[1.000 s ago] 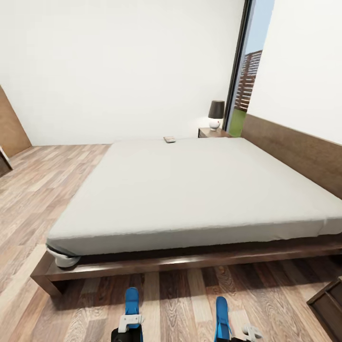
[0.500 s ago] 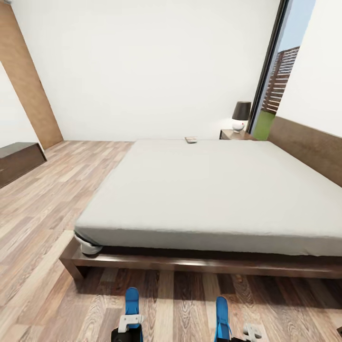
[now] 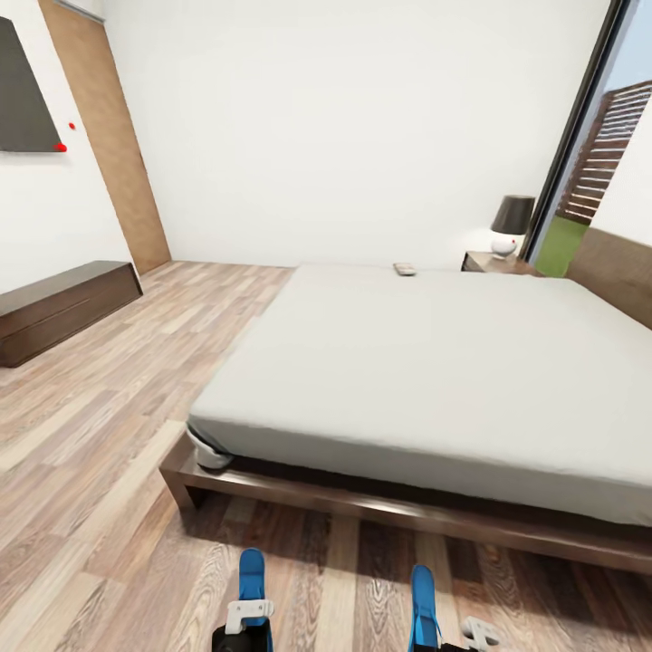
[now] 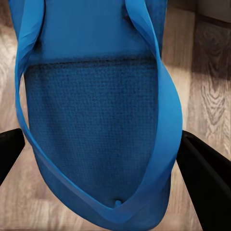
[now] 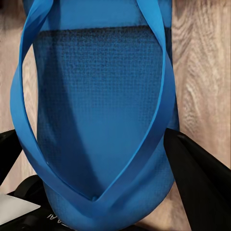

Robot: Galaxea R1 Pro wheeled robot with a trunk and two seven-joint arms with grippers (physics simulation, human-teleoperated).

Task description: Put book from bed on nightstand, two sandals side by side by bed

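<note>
the bedroom's wood-plank floor (image 3: 100,407) and a low cabinet (image 3: 63,303) are swung into view; the bed (image 3: 435,380) is shifted right, so the base is judged turning. a sandal (image 4: 96,125) is clamped in the left gripper (image 3: 246,608), its partner (image 5: 103,110) in the right gripper (image 3: 444,625), both held low. the book (image 3: 405,269) is left on the bed's far edge, near the nightstand (image 3: 493,263).

Open floor to the left of the bed, the bed itself blocking the way ahead.

The wood-plank floor (image 3: 109,426) runs bare between the bed (image 3: 435,380) and the low dark cabinet (image 3: 63,303) against the left wall, a wide lane toward the far wall. The mattress top lies open apart from the book (image 3: 405,269) near its far edge. Beyond that edge, the nightstand (image 3: 493,263) carries a lamp (image 3: 510,225), crowding its top. Each claw already has a sandal (image 4: 96,120) (image 5: 101,115) between its fingers.
</note>
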